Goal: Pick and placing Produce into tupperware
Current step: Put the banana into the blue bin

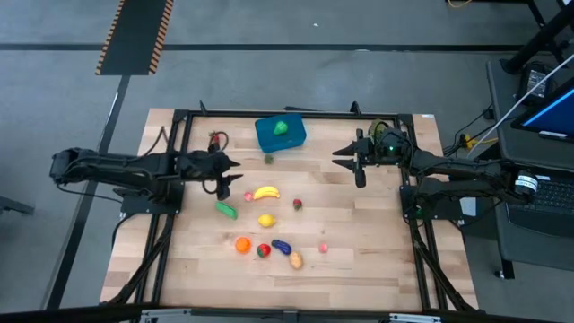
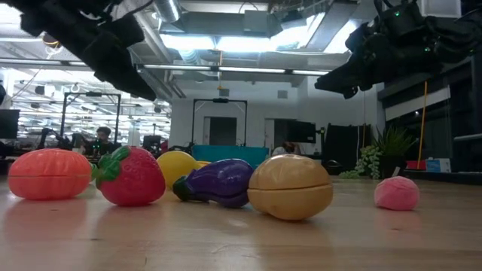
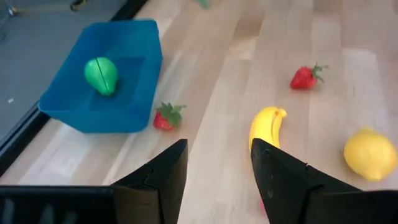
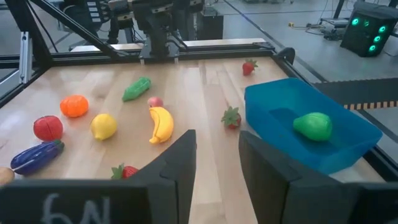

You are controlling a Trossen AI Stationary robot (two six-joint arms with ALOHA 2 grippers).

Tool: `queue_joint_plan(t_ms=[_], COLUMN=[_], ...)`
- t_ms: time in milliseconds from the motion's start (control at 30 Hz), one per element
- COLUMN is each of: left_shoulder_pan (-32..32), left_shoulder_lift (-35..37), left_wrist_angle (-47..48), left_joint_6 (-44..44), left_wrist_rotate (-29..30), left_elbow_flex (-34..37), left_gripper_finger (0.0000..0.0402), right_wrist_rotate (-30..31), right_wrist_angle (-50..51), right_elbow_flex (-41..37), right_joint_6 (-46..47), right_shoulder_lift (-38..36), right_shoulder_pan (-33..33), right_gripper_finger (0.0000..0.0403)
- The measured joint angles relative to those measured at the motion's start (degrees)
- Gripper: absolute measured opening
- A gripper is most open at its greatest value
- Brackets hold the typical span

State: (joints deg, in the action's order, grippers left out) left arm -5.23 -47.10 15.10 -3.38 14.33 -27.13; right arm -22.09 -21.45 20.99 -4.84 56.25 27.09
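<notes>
The blue tupperware (image 1: 280,133) stands near the table's far edge with a green pepper (image 3: 101,75) lying inside. Spread over the middle of the table lie a banana (image 1: 265,192), lemon (image 1: 266,220), cucumber (image 1: 226,209), orange (image 1: 242,244), eggplant (image 1: 282,246), potato (image 1: 296,260) and strawberries (image 1: 297,205). My left gripper (image 1: 231,175) hovers open to the left of the banana (image 3: 266,124). My right gripper (image 1: 345,160) hovers open to the right of the tupperware (image 4: 311,134). Both are raised clear of the table in the low view.
A small strawberry (image 3: 166,116) lies right beside the box's near wall, another (image 4: 249,66) near the far left corner. A pink piece (image 1: 324,248) sits near the potato. Black frame rails (image 1: 296,114) border the table. Bare wood lies between the produce and the right arm.
</notes>
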Motion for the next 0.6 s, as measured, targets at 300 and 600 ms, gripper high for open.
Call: queue_joint_plan(t_ms=[300,600], left_shoulder_pan=[2.5,4.3], left_shoulder_lift=[-10.5,-18.2], left_wrist_angle=[4.1,5.5], left_joint_6=[-1.0,-1.0], left_wrist_rotate=[0.0,0.0], left_elbow_flex=[-8.4,-14.3], left_gripper_finger=[0.017,0.017], right_wrist_rotate=[0.0,0.0], right_wrist_angle=[0.0,0.0], right_elbow_flex=[0.0,0.0], right_joint_6=[-0.1,-0.1], right_shoulder_lift=[0.0,0.0], right_shoulder_pan=[0.0,0.0], right_gripper_finger=[0.0124,0.0124])
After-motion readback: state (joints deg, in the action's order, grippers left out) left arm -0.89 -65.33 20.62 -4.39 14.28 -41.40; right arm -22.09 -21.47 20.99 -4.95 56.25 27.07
